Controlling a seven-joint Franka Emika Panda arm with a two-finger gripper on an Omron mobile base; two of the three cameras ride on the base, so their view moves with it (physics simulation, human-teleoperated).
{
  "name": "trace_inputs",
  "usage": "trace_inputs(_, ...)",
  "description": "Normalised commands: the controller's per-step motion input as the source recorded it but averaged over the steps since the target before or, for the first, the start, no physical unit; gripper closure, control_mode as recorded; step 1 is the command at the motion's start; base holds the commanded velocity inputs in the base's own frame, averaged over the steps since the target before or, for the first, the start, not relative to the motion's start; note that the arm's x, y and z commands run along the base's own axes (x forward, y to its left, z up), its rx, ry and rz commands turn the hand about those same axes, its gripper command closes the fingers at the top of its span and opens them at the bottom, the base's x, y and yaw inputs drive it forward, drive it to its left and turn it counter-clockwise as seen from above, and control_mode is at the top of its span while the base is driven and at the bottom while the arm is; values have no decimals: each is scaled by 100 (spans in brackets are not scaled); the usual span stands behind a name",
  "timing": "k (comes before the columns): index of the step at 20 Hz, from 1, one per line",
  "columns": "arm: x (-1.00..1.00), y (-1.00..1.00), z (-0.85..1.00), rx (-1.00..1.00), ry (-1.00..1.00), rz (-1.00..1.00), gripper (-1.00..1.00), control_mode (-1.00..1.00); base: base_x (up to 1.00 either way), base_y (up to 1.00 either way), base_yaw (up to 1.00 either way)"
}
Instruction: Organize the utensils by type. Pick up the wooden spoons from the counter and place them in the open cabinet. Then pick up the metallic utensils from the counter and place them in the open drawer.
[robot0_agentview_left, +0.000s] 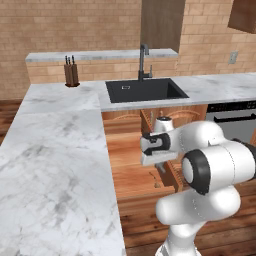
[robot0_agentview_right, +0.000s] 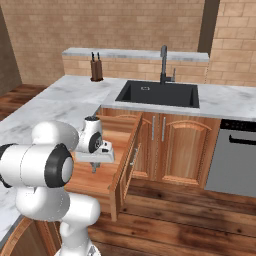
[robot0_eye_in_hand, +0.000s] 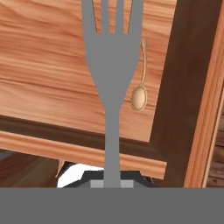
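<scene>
Tool (robot0_eye_in_hand: 112, 183) clamped on fork (robot0_eye_in_hand: 112, 87) handle, tines pointed away, hung above open drawer (robot0_eye_in_hand: 52, 78). Coppery spoon (robot0_eye_in_hand: 140, 94) lay inside drawer, near side wall.

So the fork (robot0_eye_in_hand: 112, 87) is a flat silver-grey thing with four tines, running straight up the hand view, tines at 12 o'clock and handle down at 6. Under it sits the open drawer (robot0_eye_in_hand: 57, 74), orange-brown wood grain inside, pulled out below the marble bench (robot0_agentview_left: 55, 150). The little coppery spoon (robot0_eye_in_hand: 140, 87) lies in it, bowl toward 6 o'clock, just at the fork's 3 o'clock.
</scene>
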Motion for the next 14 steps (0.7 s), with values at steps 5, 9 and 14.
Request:
trace_inputs(5,6,0,-22,1,-1,0,100,-100,0,0,0)
trace_inputs(9,5,0,-18,0,-3,0,100,-100,0,0,0)
trace_inputs(14,4,0,-23,0,-3,0,100,-100,0,0,0)
